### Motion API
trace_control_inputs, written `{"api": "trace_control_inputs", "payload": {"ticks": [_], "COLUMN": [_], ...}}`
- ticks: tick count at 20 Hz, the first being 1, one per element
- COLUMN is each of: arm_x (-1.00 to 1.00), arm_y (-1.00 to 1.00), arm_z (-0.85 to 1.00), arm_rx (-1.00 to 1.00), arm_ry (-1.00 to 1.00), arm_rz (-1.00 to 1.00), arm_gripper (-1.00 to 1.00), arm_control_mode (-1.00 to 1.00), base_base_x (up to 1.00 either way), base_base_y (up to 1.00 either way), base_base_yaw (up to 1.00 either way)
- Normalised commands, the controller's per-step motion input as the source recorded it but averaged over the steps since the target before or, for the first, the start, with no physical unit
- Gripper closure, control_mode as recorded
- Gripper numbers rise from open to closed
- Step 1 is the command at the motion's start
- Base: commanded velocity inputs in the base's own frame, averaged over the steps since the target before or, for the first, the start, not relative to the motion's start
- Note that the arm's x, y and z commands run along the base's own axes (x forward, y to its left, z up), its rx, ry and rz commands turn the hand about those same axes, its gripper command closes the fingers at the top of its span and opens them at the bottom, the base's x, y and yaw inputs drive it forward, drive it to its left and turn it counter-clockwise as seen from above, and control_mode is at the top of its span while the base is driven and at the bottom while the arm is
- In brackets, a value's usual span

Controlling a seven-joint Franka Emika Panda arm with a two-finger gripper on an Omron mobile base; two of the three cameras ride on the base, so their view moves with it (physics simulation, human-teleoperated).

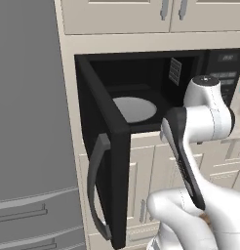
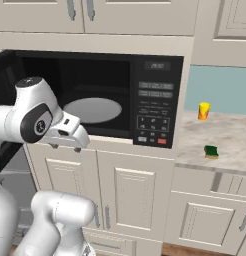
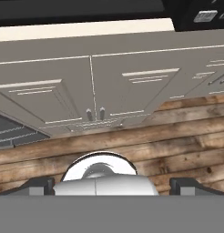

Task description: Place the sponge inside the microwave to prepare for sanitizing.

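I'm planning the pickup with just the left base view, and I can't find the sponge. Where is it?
Observer: The sponge lies on the counter, to the right of the microwave.
Operator: Anything close to it?
Observer: A small yellow-orange cup stands farther back on the counter, apart from the sponge.
Operator: Is the end effector ready to grasp?
Observer: The end effector is open and empty. In the hand view it points down at the wooden floor.

A small yellow-orange cup (image 2: 204,111) stands on the marble counter (image 2: 230,137) above cream cabinet doors (image 2: 130,197).
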Motion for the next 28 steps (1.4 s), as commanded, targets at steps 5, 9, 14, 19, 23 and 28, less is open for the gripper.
{"api": "trace_control_inputs", "payload": {"ticks": [5, 9, 14, 19, 23, 28], "arm_x": [0.0, 0.0, 0.0, 0.0, 0.0, 0.0], "arm_y": [0.0, 0.0, 0.0, 0.0, 0.0, 0.0], "arm_z": [0.0, -0.01, -0.03, 0.0, 0.0, 0.0], "arm_rx": [0.0, 0.0, 0.0, 0.0, 0.0, 0.0], "arm_ry": [0.0, 0.0, 0.0, 0.0, 0.0, 0.0], "arm_rz": [0.0, 0.0, 0.0, 0.0, 0.0, 0.0], "arm_gripper": [-1.0, -1.0, -1.0, -1.0, -1.0, -1.0], "arm_control_mode": [-1.0, -1.0, 1.0, 1.0, 1.0, 1.0], "base_base_x": [0.0, 0.0, 0.0, 0.01, 0.08, 0.12], "base_base_y": [0.0, 0.0, -0.11, -0.56, -0.71, -0.68], "base_base_yaw": [0.0, 0.0, 0.0, 0.0, 0.01, 0.03]}}
